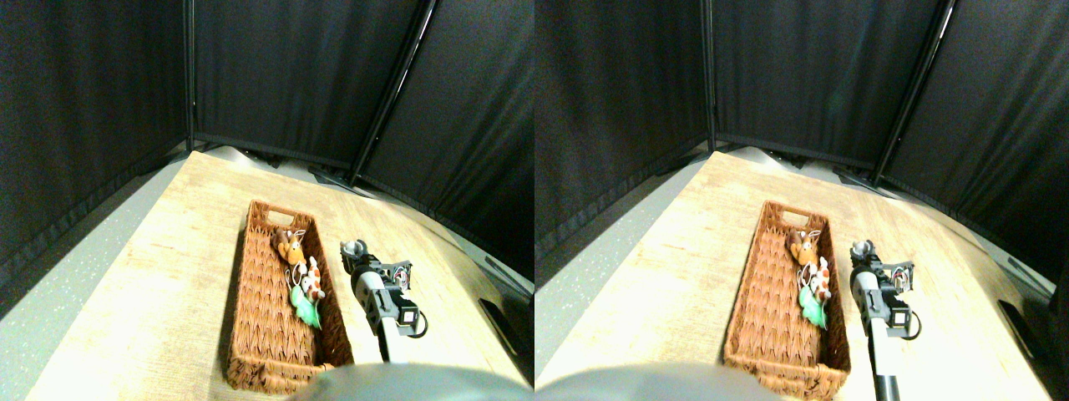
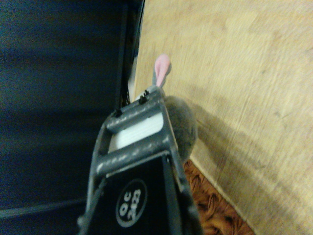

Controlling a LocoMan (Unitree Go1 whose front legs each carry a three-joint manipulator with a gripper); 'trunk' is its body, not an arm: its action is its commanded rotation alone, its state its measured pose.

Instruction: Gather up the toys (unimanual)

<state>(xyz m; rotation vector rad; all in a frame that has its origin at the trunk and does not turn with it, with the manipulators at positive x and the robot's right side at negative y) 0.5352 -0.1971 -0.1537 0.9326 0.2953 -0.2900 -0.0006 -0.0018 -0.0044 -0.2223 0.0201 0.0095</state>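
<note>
My right gripper [image 1: 357,253] hangs just right of the long brown wicker basket [image 1: 243,288], shut on a small grey toy [image 1: 353,247]. In the wrist view this grey toy [image 2: 185,126], with a pink ear, sticks out beside the tip of the dark jaw frame, above the wooden table [image 2: 244,73]. Three toys lie along the basket's right inner side: a brown one [image 1: 288,244] farthest back, an orange-white one [image 1: 313,280] in the middle, and a green one [image 1: 307,311] nearest me. A corner of the basket [image 2: 210,213] shows below the jaw in the wrist view.
The light wooden table [image 1: 167,276] stretches to the left and right of the basket. Black curtain panels [image 1: 292,75] close off the back and both sides. A grey floor strip [image 1: 58,292] runs along the table's left edge.
</note>
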